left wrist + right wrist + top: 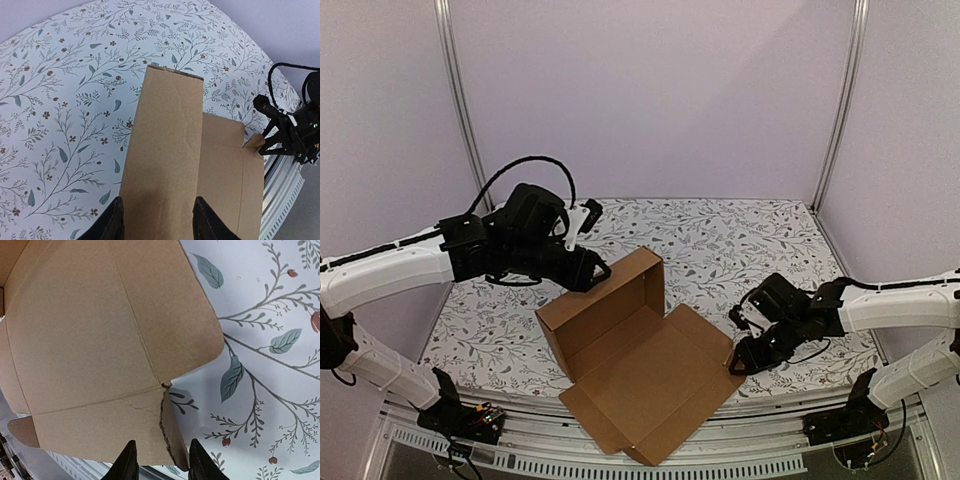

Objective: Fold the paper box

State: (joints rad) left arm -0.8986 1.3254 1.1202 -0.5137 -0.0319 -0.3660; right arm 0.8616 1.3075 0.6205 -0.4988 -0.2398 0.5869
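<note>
The paper box (640,365) is a brown cardboard sheet lying part unfolded at the table's middle front. One long wall (620,285) stands up at its back left. A flat panel reaches over the front edge. My left gripper (592,270) is at that raised wall. In the left wrist view it (157,220) is open, with the wall panel (165,150) between its spread fingers. My right gripper (735,362) is at the sheet's right corner. In the right wrist view it (162,462) is open, straddling a small upturned side flap (172,440).
The floral tablecloth (740,240) covers the table. Metal frame posts (465,120) and pale walls close in the back and sides. A slotted rail (650,465) runs along the front. My right arm (295,135) shows in the left wrist view.
</note>
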